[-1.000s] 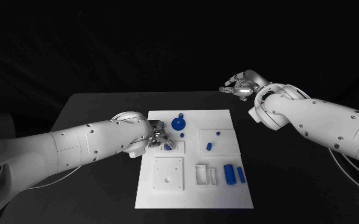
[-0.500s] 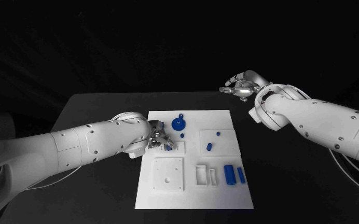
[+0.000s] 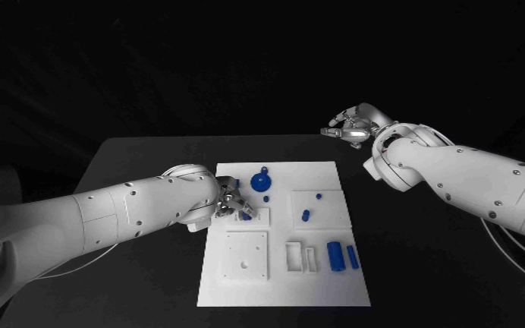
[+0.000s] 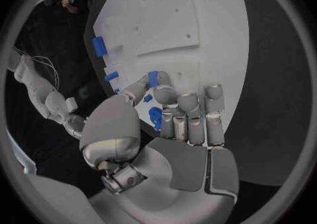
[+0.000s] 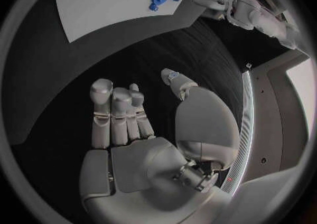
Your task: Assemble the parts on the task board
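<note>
Your left hand point(image 3: 232, 205) sits low over the left side of the task board point(image 3: 328, 282), and from the left wrist camera you can see its thumb and a fingertip pinching a small blue part point(image 4: 152, 79) right at the board's surface, with the other fingers lying straight side by side above the white plate. Two more small blue pieces show just under those fingers in that view, though you cannot tell whether the hand touches them. Your right hand point(image 3: 352, 127) hangs in the air well beyond the board's far right corner, over the black table point(image 3: 143, 161); the right wrist camera shows its fingers point(image 5: 113, 115) upright and apart from the thumb, holding nothing. On the board, a round blue part point(image 3: 262, 181) with a small stem lies near the far edge, a short blue peg point(image 3: 307, 213) lies on the raised square plate to the right of your left hand, and two blue cylinders point(image 3: 336, 255) lie side by side near the right edge, next to a white bracket.
</note>
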You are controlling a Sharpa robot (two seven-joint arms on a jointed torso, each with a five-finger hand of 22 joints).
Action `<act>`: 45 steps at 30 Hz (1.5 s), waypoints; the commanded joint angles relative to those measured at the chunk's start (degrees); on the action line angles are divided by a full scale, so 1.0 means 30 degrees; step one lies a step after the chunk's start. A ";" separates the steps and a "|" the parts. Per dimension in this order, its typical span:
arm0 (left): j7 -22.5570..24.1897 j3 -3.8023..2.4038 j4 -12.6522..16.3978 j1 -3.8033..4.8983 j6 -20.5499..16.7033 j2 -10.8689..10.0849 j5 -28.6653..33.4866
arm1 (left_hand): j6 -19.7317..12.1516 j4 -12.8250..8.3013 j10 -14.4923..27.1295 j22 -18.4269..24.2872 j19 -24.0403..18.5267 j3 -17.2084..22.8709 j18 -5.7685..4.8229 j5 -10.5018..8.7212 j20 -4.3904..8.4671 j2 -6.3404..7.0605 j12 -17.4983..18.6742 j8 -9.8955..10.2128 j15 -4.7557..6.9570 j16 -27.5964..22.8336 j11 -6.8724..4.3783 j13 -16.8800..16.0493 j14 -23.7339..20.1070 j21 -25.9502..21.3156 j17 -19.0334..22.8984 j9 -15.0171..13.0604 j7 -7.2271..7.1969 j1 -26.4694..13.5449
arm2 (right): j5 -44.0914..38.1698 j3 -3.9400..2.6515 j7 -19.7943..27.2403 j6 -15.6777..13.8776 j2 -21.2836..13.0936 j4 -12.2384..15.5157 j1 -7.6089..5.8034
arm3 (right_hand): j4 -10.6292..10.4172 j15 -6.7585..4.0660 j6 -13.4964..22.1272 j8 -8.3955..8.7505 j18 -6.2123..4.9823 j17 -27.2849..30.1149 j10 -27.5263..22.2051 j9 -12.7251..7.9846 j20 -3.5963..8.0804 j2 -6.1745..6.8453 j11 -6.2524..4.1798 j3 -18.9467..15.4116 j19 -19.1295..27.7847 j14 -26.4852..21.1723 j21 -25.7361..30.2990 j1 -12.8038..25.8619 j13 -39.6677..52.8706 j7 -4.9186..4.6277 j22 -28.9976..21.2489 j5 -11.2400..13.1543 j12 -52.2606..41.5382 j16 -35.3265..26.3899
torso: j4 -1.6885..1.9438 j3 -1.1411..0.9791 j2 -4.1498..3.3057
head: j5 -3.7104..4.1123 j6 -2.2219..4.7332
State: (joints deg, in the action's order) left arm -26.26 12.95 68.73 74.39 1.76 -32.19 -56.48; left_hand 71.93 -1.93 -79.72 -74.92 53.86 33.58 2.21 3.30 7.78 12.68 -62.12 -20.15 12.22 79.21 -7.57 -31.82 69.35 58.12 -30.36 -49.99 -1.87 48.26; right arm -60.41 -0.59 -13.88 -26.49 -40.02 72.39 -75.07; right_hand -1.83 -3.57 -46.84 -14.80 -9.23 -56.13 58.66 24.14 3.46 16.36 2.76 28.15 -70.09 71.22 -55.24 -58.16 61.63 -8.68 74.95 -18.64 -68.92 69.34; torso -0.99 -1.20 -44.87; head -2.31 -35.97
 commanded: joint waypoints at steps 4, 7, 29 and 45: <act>0.0103 -0.0028 0.0009 -0.0001 -0.0052 0.0009 0.0486 | 0.0058 0.0376 -0.0042 -0.0294 0.0161 -0.0005 0.0051 -0.0106 0.2622 0.0359 -0.0045 -0.0027 0.0124 0.0050 -0.0069 -0.0036 -0.0050 -0.0100 0.0012 -0.0055 0.0106 -0.0157 | -0.0059 -0.0005 0.0155 0.0233 0.0018 -0.0008 0.0008 | -0.0046 -0.0036 0.0001 -0.0091 -0.1922 0.0025 -0.0108 -0.0021 0.0091 -0.0009 -0.0034 -0.0075 0.0040 -0.0080 0.0116 0.0196 -0.0033 -0.0171 0.0307 -0.0065 -0.0091 0.0013 | 0.0005 0.0006 -0.0001 | 0.0004 0.0018; 0.0109 -0.0037 0.0015 -0.0001 -0.0067 0.0012 0.0579 | 0.0049 0.0525 -0.0037 -0.0296 0.0160 -0.0012 0.0058 -0.0136 0.2622 0.0470 -0.0050 -0.0033 0.0129 0.0059 -0.0069 -0.0044 -0.0057 -0.0092 0.0008 -0.0075 0.0107 -0.0196 | -0.0059 -0.0005 0.0156 0.0229 0.0027 -0.0010 0.0010 | -0.0049 -0.0037 0.0001 -0.0092 -0.1922 0.0025 -0.0108 -0.0021 0.0091 -0.0009 -0.0035 -0.0077 0.0040 -0.0080 0.0116 0.0196 -0.0035 -0.0171 0.0307 -0.0066 -0.0093 0.0014 | 0.0002 0.0008 -0.0003 | 0.0012 0.0022; 0.0105 -0.0227 -0.0102 -0.0003 -0.0147 0.0014 0.0779 | -0.0014 0.1724 -0.0011 -0.0292 0.0106 -0.0225 0.0103 -0.0166 0.2611 0.0875 -0.0090 -0.0088 0.0158 0.0137 -0.0075 -0.0121 -0.0117 -0.0044 -0.0028 -0.0240 0.0101 -0.0821 | -0.0059 -0.0005 0.0162 0.0231 0.0036 -0.0014 0.0015 | -0.0070 -0.0037 0.0004 -0.0092 -0.1922 0.0027 -0.0108 -0.0022 0.0088 -0.0010 -0.0034 -0.0095 0.0040 -0.0080 0.0118 0.0200 -0.0049 -0.0172 0.0307 -0.0070 -0.0102 0.0013 | -0.0002 -0.0007 -0.0007 | -0.0019 0.0059; 0.0132 -0.0284 -0.0084 -0.0007 -0.0396 -0.0010 0.0780 | -0.0028 0.1801 0.0001 -0.0301 0.0093 -0.0221 0.0134 -0.0165 0.2625 0.0747 -0.0099 -0.0099 0.0174 0.0152 -0.0083 -0.0141 -0.0132 -0.0020 -0.0036 -0.0278 0.0093 -0.0709 | -0.0059 -0.0005 0.0167 0.0226 0.0029 -0.0006 0.0017 | -0.0088 -0.0037 0.0006 -0.0093 -0.1922 0.0028 -0.0106 -0.0022 0.0086 -0.0013 -0.0035 -0.0111 0.0039 -0.0079 0.0118 0.0197 -0.0063 -0.0171 0.0307 -0.0075 -0.0113 0.0013 | 0.0003 -0.0002 -0.0004 | 0.0010 0.0088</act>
State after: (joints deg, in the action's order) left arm -26.26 12.17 68.38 74.37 1.27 -32.25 -54.50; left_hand 71.83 3.07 -79.73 -74.95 53.97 32.92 2.21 3.05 7.67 15.16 -62.12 -20.15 12.37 79.43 -7.57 -32.15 69.09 58.12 -30.40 -50.74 -1.97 46.36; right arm -60.41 -0.59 -13.88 -26.46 -39.96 72.33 -75.05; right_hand -1.98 -3.57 -46.91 -14.80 -9.23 -56.13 58.67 24.14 3.36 16.36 2.76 28.00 -69.98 71.22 -55.24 -58.16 61.53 -8.82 74.92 -18.64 -68.89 69.34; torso -0.99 -1.20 -44.88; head -2.32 -35.72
